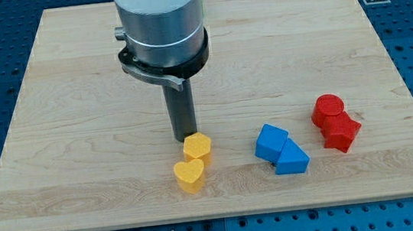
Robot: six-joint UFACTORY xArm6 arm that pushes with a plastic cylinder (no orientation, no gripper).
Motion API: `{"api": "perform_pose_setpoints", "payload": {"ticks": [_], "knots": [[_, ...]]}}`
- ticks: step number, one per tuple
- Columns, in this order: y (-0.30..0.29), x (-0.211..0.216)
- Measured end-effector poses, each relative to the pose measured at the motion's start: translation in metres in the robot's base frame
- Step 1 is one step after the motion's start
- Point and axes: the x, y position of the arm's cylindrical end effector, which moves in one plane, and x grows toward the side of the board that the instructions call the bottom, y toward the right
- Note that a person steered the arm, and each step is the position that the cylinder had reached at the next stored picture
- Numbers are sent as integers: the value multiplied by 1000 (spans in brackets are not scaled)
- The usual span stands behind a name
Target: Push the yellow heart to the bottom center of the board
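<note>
One camera only | looking down at a slant from the 6 o'clock edge toward 12 | mid-range, whole worktop (72, 83) framed | arm body cut off at 12 o'clock

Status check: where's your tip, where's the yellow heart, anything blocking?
My tip at top edge of yellow hexagon block. Yellow heart just below it, near bottom center. Hexagon sits between tip and heart.

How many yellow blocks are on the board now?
2. The yellow hexagon block lies just below my tip, near the bottom centre. The yellow heart touches it on its lower left. None seems hidden.
</note>
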Motion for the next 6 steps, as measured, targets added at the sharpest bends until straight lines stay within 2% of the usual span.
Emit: {"api": "perform_pose_setpoints", "payload": {"ticks": [3,5,6], "knots": [[-19,55],[12,62],[2,58]]}}
